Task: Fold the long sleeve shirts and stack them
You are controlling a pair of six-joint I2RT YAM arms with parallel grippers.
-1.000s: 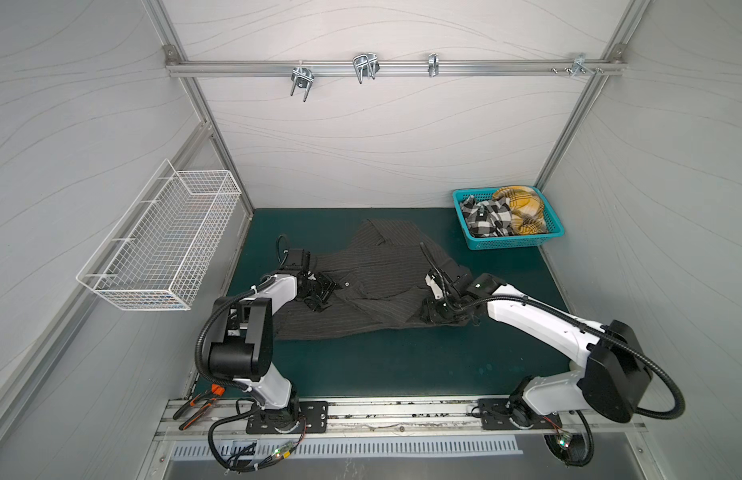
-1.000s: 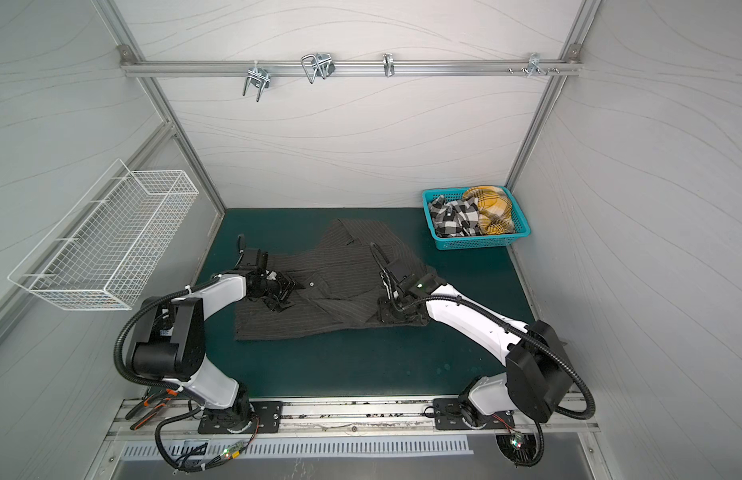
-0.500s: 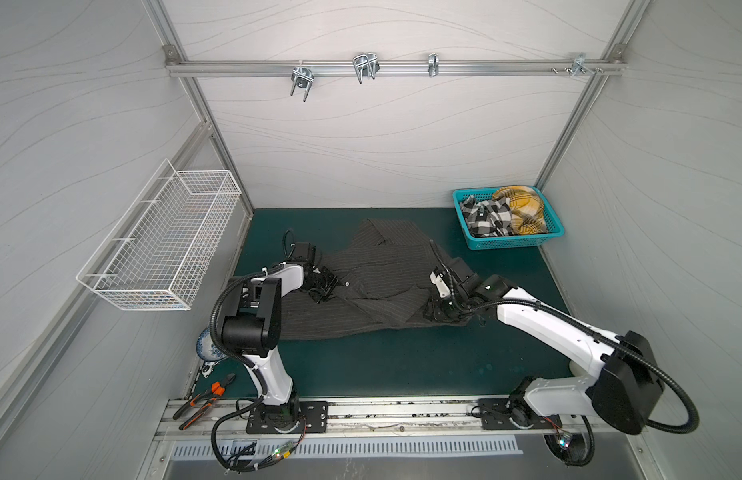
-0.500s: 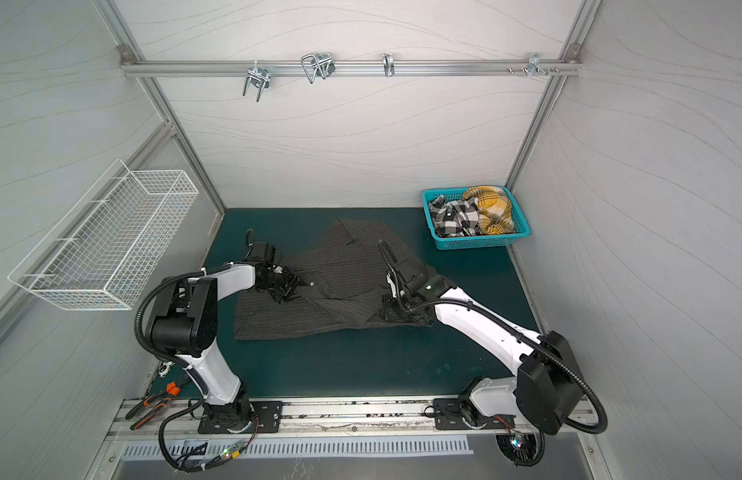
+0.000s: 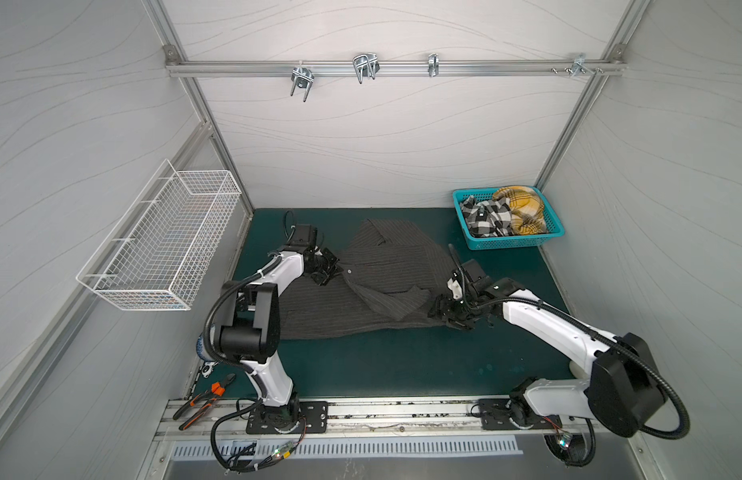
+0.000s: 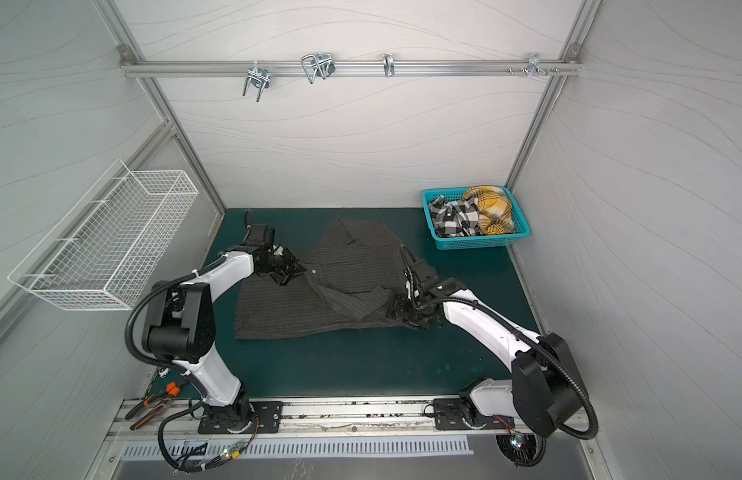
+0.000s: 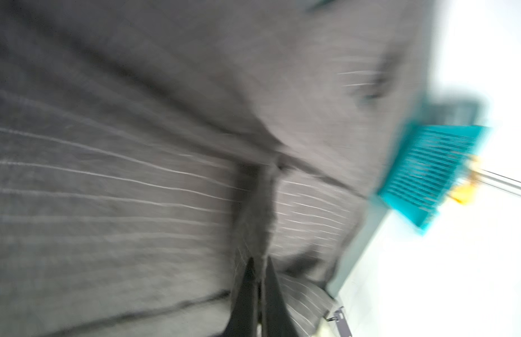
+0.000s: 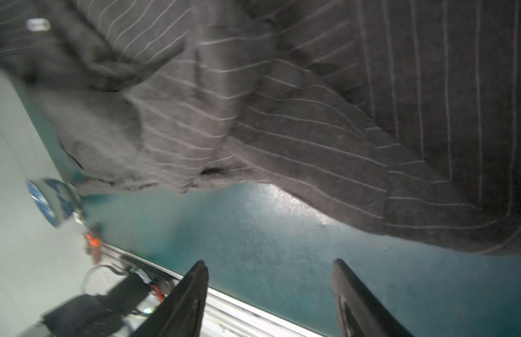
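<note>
- Left wrist view, blurred: the left gripper [image 7: 259, 264] has its two dark fingers [image 7: 244, 294] pressed almost together, pinching a raised ridge of the charcoal pinstriped shirt [image 7: 122, 175].
- In both top views, that gripper sits at the shirt's left edge, just beside a pale button [image 5: 349, 271].
- Right wrist view: the right gripper [image 8: 268, 262] stands wide open and holds nothing. Only the bare green desk [image 8: 253, 227] shows between its fingers, and the shirt's edge lies just beyond the tips.
- In both top views, the right gripper sits low at the shirt's right side; whether it touches the cloth cannot be told.
- The charcoal shirt lies spread on the middle of the desk, collar toward the back wall, with a fold of cloth slanting across its front.
- A teal basket [image 5: 510, 243] in the desk's back right corner holds the crumpled black-and-white plaid shirt [image 5: 483, 216] and yellow plaid shirt [image 5: 523, 208], side by side.
- A white wire basket [image 5: 165, 241] hangs on the left wall.
- A metal rail [image 5: 485, 68] with hooks crosses the back wall.
- Orange-handled pliers [image 5: 207, 399] lie near the left arm's base.
</note>
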